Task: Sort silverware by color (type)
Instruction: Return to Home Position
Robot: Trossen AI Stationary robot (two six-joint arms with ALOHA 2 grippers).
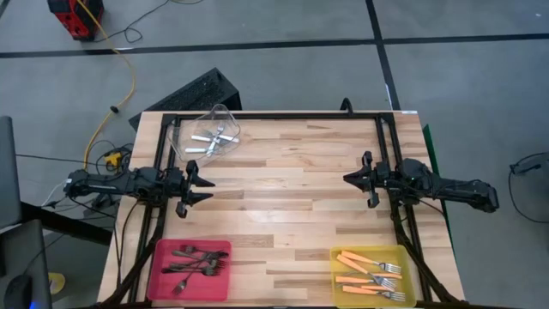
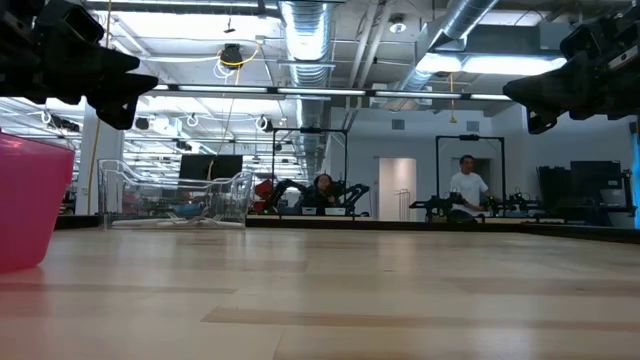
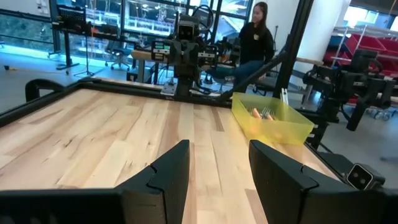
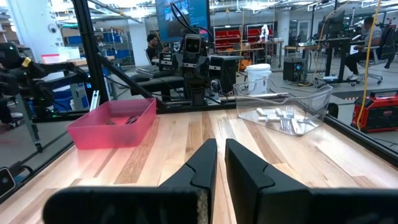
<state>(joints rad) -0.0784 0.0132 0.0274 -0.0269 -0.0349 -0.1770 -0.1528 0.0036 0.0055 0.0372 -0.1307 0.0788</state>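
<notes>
All the silverware lies in bins. The dark forks (image 1: 193, 260) are in the pink bin (image 1: 159, 276) at the near left. The orange-handled forks (image 1: 369, 273) are in the yellow bin (image 1: 336, 283) at the near right. The white-handled forks (image 1: 213, 137) are in the tilted clear bin (image 1: 230, 118) at the far left. My left gripper (image 1: 206, 184) hovers open over the table's left side, above bare wood (image 3: 219, 168). My right gripper (image 1: 347, 178) hovers over the right side with its fingers together (image 4: 221, 163). The two grippers point at each other.
A black frame (image 1: 274, 115) runs along the table's far edge and down both sides. Bare wood (image 1: 283, 189) stretches between the two grippers. People sit and stand in the room beyond the table (image 2: 465, 190).
</notes>
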